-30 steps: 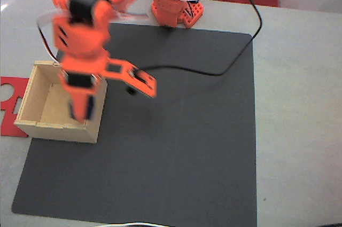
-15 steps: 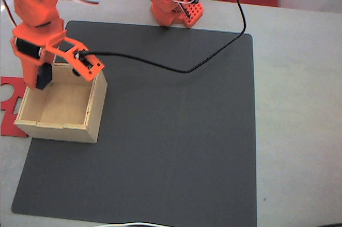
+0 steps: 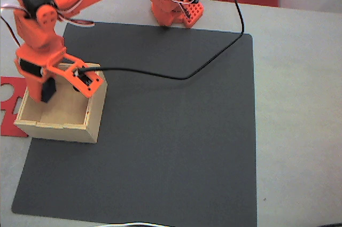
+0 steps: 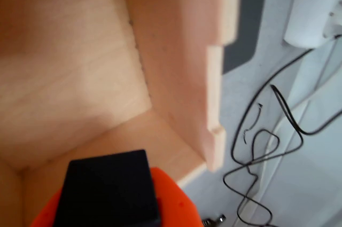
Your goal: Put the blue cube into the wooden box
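Note:
The wooden box (image 3: 92, 114) stands at the left edge of the black mat in the fixed view. My orange gripper (image 3: 45, 94) hangs over the box's far left corner, pointing down into it. It is shut on the blue cube (image 3: 47, 89), which looks almost black and sits level with the box's rim. In the wrist view the blue cube (image 4: 107, 188) lies at the bottom edge against an orange finger (image 4: 172, 204). The wooden box's bare floor (image 4: 69, 67) and notched wall (image 4: 214, 77) lie beyond it.
A flat red cut-out sheet (image 3: 9, 104) lies just left of the box. The black mat (image 3: 176, 136) covers most of the grey table. The arm's base (image 3: 173, 5) stands at the far edge, and a black cable (image 3: 214, 61) arcs over the mat.
The gripper swung with the cube from the box's right front wall to its far left corner. It has since dropped lower toward the inside of the box.

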Controlling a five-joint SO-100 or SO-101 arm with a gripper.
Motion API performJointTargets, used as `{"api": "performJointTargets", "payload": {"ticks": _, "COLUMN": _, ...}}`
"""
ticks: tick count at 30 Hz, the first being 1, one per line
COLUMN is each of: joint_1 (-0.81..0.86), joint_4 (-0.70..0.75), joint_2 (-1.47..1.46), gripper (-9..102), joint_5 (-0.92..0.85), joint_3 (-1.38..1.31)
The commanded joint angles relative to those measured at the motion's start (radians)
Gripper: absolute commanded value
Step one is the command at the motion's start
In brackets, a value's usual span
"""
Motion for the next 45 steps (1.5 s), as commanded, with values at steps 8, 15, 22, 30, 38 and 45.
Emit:
{"api": "performJointTargets", "payload": {"ticks": 8, "joint_1": -0.015, "joint_4": -0.064, "joint_2": -0.161, "gripper": 5, "joint_5": 0.008, "joint_3": -0.043}}
{"api": "performJointTargets", "payload": {"ticks": 15, "joint_1": -0.035, "joint_4": -0.078, "joint_2": -0.195, "gripper": 11, "joint_5": 0.011, "joint_3": -0.044}}
{"api": "performJointTargets", "payload": {"ticks": 22, "joint_1": -0.061, "joint_4": -0.049, "joint_2": -0.138, "gripper": 19, "joint_5": 0.014, "joint_3": -0.044}}
{"api": "performJointTargets", "payload": {"ticks": 30, "joint_1": -0.107, "joint_4": 0.012, "joint_2": 0.023, "gripper": 17, "joint_5": 0.014, "joint_3": -0.046}}
{"api": "performJointTargets", "payload": {"ticks": 38, "joint_1": -0.158, "joint_4": 0.092, "joint_2": 0.267, "gripper": 0, "joint_5": 0.038, "joint_3": -0.046}}
{"api": "performJointTargets", "payload": {"ticks": 45, "joint_1": -0.242, "joint_4": 0.216, "joint_2": 0.624, "gripper": 0, "joint_5": 0.046, "joint_3": -0.046}}
